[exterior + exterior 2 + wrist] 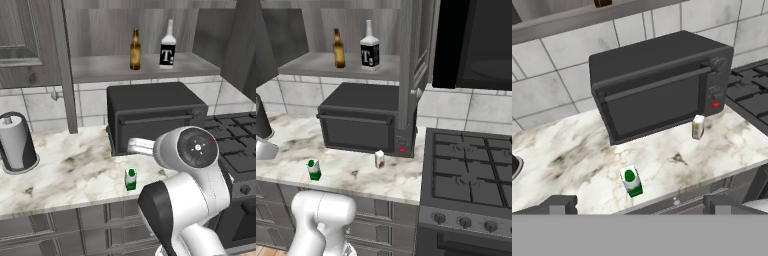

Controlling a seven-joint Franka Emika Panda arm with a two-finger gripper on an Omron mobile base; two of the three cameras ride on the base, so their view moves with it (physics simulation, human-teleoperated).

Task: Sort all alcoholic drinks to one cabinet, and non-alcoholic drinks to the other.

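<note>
- While its jaws stand apart, the two-finger gripper (637, 204) hangs above the marble counter (577, 155).
- Slim brown glass beer bottle (135, 49) stands at nine o'clock of the clear black-labelled bottle (167, 46), on the open cabinet shelf (105, 67).

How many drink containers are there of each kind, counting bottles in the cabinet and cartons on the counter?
Bottles in the open cabinet: 2, brown beer bottle and clear bottle.
Small cartons on the counter: 2, green-and-white carton and white carton.
Total: 4
</note>
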